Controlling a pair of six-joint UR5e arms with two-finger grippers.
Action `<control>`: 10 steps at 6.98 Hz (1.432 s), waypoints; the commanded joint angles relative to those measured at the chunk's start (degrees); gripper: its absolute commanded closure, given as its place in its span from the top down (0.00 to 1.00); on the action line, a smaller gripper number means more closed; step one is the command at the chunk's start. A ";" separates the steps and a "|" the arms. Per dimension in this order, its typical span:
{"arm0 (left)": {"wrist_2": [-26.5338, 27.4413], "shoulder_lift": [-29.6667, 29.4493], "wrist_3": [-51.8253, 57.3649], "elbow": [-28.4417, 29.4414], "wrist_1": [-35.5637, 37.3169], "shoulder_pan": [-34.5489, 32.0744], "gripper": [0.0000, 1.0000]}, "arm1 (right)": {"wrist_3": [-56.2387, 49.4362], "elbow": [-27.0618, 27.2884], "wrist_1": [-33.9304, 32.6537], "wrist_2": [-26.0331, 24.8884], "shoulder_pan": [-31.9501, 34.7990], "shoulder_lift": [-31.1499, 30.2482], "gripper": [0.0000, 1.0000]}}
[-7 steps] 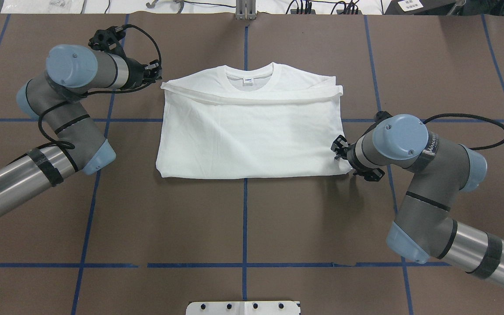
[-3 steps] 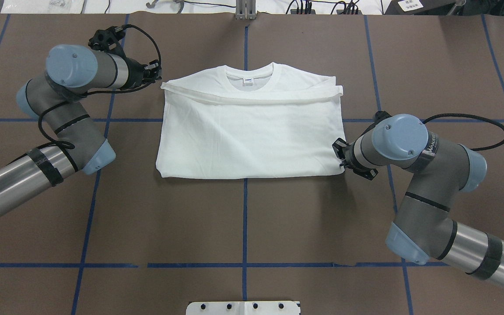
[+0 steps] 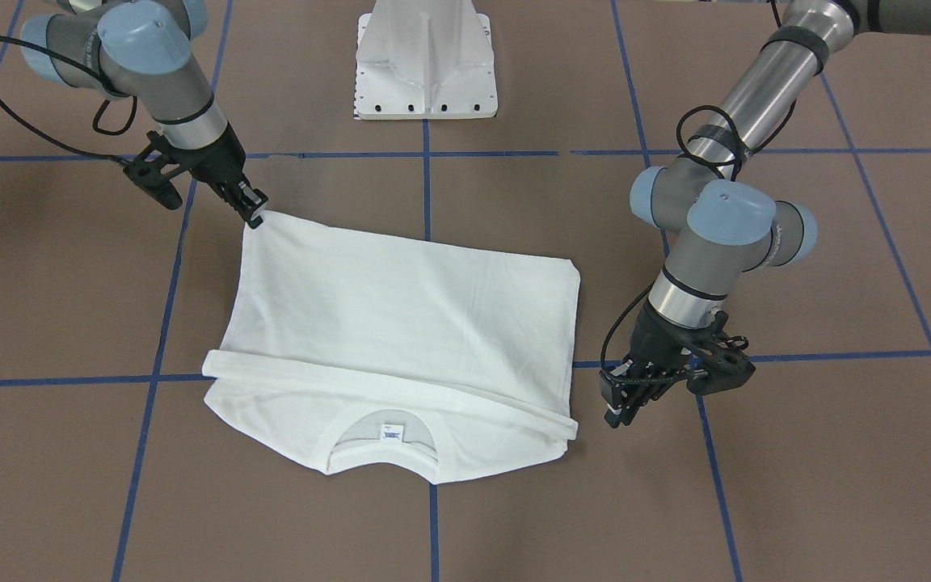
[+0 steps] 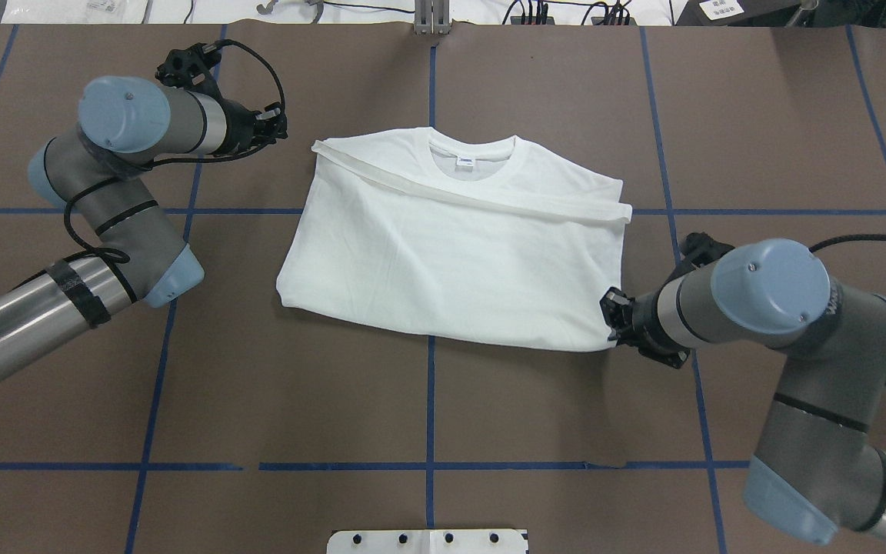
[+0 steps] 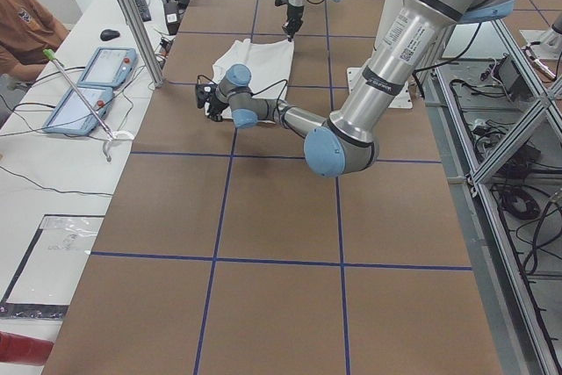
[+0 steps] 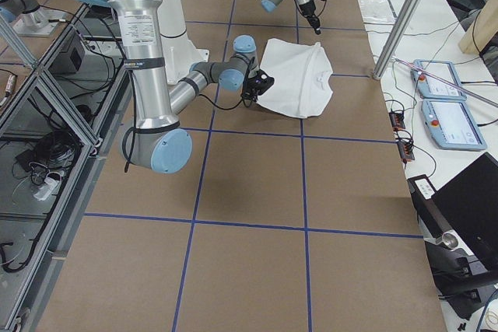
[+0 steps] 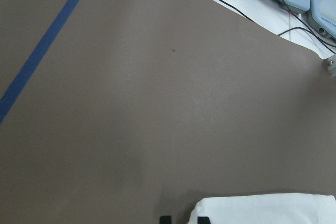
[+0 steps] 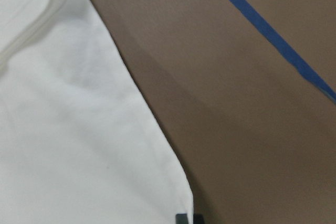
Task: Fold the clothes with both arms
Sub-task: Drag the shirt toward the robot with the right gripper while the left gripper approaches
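Pinches near right hem corner of folded white T-shirt (image 4: 451, 261) tight in right claw (image 3: 255, 215). Holds left claw (image 4: 281, 128) slightly parted, empty, just beside far left shoulder corner. Shows T-shirt skewed mid-tabletop (image 4: 428, 408), collar away from robot.

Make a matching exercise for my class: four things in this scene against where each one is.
Things:
1. right claw
2. left claw
3. neck label
4. pedestal base

Places:
A. inside the collar
B. clamped on a T-shirt corner on the robot's side
C. at the table edge nearest the robot
D. beside a shoulder corner, apart from the cloth

Pairs: 1-B, 2-D, 3-A, 4-C
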 commanded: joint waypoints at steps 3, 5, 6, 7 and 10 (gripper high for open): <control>-8.64 7.90 -10.45 -16.24 0.63 1.19 0.29 | 7.84 12.79 -0.39 5.85 -24.44 -8.90 0.00; -9.54 11.76 -16.87 -22.92 0.72 4.25 0.31 | 12.14 12.99 -0.39 5.07 -30.04 -9.45 0.99; -9.55 13.01 -21.16 -24.61 0.72 6.44 0.34 | 13.39 13.07 -0.21 5.16 -26.56 -9.19 1.00; -9.11 14.50 -25.55 -26.63 0.72 10.03 0.44 | 13.23 12.99 -0.12 5.68 -20.26 -8.93 1.00; -2.39 15.66 -34.73 -29.46 8.67 21.45 0.53 | 10.08 9.49 0.23 6.39 1.79 -4.45 1.00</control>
